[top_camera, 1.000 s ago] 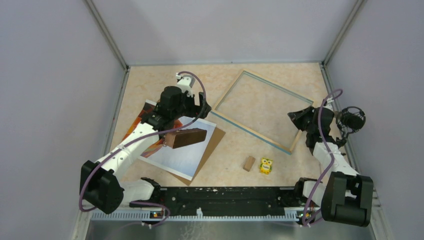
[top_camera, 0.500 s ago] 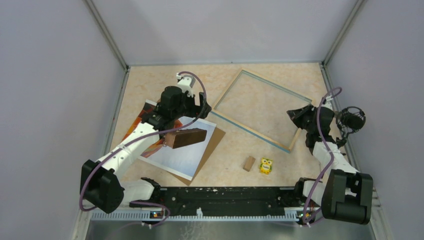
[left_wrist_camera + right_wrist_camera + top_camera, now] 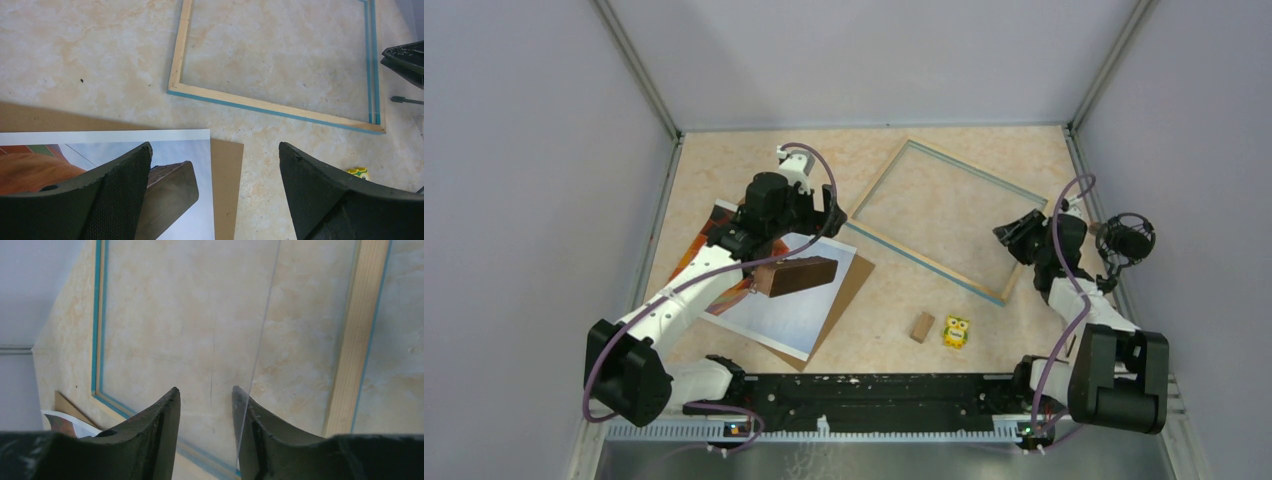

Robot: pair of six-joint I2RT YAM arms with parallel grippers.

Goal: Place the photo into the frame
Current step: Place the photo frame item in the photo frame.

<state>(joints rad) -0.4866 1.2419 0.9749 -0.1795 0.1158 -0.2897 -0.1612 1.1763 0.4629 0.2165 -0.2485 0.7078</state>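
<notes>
On the table, top view: the frame [image 3: 924, 262] lies flat toward the far right. The photo [image 3: 792, 318] lies well apart at the left on a brown backing board [image 3: 849, 292], with a dark block [image 3: 796, 275] printed on it.
Arms, top view: the left gripper [image 3: 824, 222] hangs over the photo's corner nearest the frame. The right gripper [image 3: 1005, 232] sits at the frame's right corner.
Left wrist view: fingers spread wide, holding nothing. The photo's corner and its printed block lie below them, and the frame lies ahead with bare table showing through its opening.
Right wrist view: fingers parted by a narrow gap, nothing seen pinched. A clear pane's edge [image 3: 262, 325] crosses the frame opening and runs down to one fingertip; I cannot tell whether it touches.
Step in hand: likely readying the frame, as the photo is not yet in it.
Next move calls for: lifting the thin sheet by an edge without creasing it, then squaring it to the opening.
</notes>
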